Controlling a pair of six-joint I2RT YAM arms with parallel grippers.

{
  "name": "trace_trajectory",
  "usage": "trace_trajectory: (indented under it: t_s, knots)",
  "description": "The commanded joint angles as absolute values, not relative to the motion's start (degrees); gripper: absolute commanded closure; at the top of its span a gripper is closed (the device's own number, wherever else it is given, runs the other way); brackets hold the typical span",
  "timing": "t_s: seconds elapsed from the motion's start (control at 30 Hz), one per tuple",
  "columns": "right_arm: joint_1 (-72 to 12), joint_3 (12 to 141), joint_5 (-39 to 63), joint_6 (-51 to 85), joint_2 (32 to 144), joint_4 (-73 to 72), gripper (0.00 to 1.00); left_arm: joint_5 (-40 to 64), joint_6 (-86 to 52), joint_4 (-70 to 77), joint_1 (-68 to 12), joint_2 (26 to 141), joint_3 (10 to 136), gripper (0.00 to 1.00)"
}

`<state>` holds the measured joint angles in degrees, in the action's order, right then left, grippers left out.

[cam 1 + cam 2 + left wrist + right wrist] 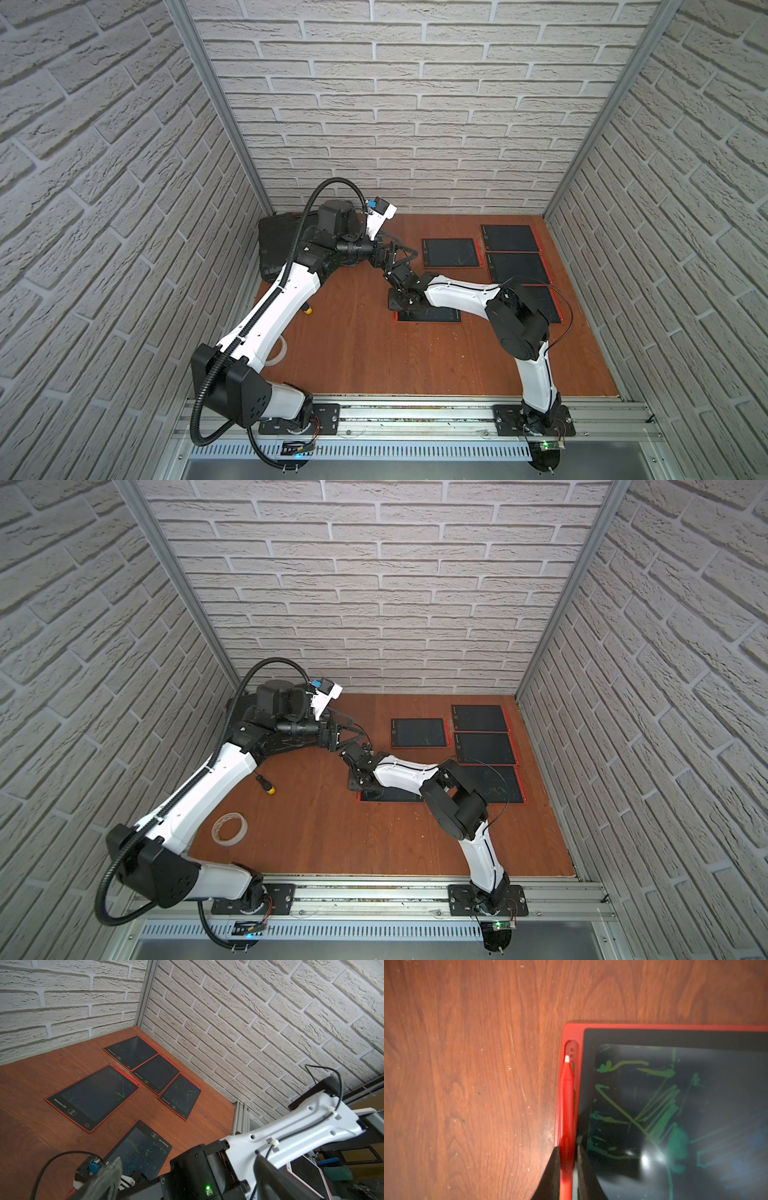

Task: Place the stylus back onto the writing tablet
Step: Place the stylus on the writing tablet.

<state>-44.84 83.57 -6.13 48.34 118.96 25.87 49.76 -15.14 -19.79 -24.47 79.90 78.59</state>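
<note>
Stylus (566,1105) lies between the narrowly set fingers (550,1178) of the right gripper (568,1147), tip over the tablet (675,1027) edge slot (572,1048).

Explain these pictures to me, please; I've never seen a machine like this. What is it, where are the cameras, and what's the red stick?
It is a robot: two jointed arms bolted to a rail at the table's front. Two pictures look down from overhead, side by side. The other two come from a small camera on each arm's wrist. On the wooden table lie a roll of tape and five dark drawing tablets with red edges. The red stick is a pen for writing on them. The right claw straddles it where it lies along the groove in the nearest tablet's red edge. The left claw is open and empty.
</note>
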Motion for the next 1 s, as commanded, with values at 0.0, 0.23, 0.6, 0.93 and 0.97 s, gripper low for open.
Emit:
trace_trajectory:
  t_s: [0.0, 0.23, 0.6, 0.93, 0.97]
  knots:
    - [-45.3, 84.5, -5.7, 49.4, 120.1, 25.0, 0.82, 49.7, -14.5, -19.2, -24.8, 79.1, 80.2, 0.02]
    - [-45.2, 84.2, -5.4, 50.2, 120.3, 24.4, 0.79, 49.7, -14.5, -19.2, -24.8, 79.0, 80.2, 0.02]
    - [-44.9, 84.3, -7.9, 51.9, 121.2, 27.7, 0.83, 49.7, -14.4, -19.3, -24.8, 78.9, 80.2, 0.02]
    - [-44.5, 84.1, -7.1, 52.5, 121.1, 27.6, 0.87, 49.9, -14.6, -19.2, -24.8, 79.1, 80.2, 0.02]
    - [-44.3, 84.2, -6.9, 52.4, 121.2, 27.6, 0.87, 49.9, -14.7, -19.0, -24.7, 79.1, 80.2, 0.02]
